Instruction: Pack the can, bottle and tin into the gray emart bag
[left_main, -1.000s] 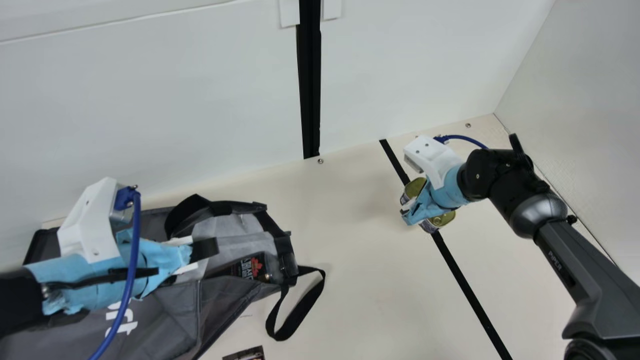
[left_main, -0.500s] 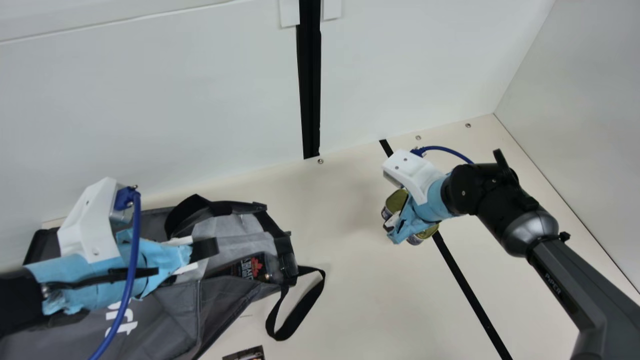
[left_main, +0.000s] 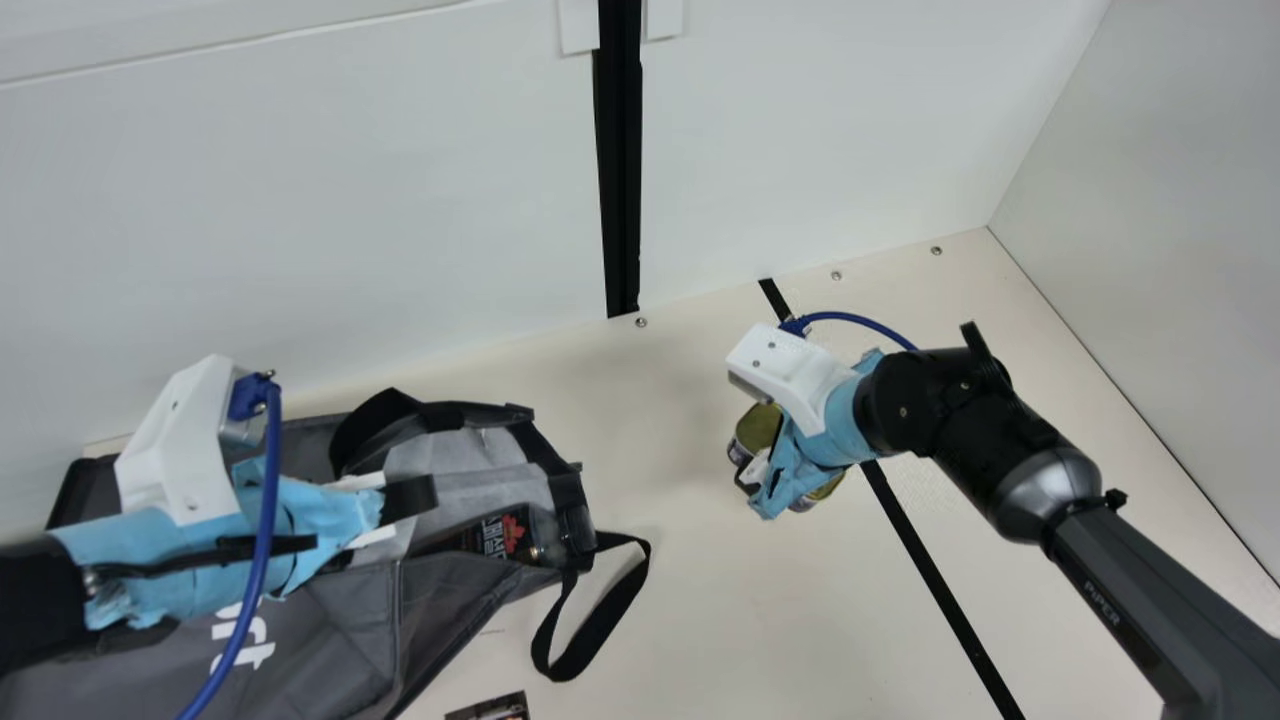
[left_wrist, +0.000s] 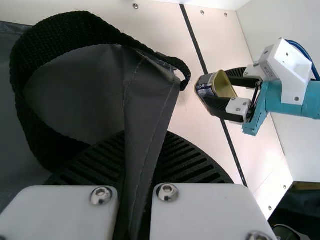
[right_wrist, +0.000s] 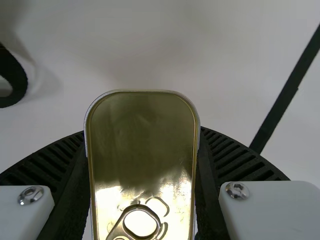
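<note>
- The right gripper's (left_main: 756, 482) jaws stood parted by the tin's (right_wrist: 145, 135) width, gripping both its sides.
- The left gripper's (left_main: 412, 497) jaws were nearly together, pinching a fold of the gray emart bag (left_main: 460, 600).
- The tin was over the table (left_main: 800, 610), well apart from the bag.
- A dark printed item (left_main: 505, 537) lay within the bag's mouth.

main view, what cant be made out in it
- Main view: the middle of the tin, hidden behind the right gripper.
- Main view: the near part of the gray bag, cut off by the bottom edge.
- Main view: most of the printed item, same edge.
- Main view: part of the dark item, behind the bag's cloth.
</note>
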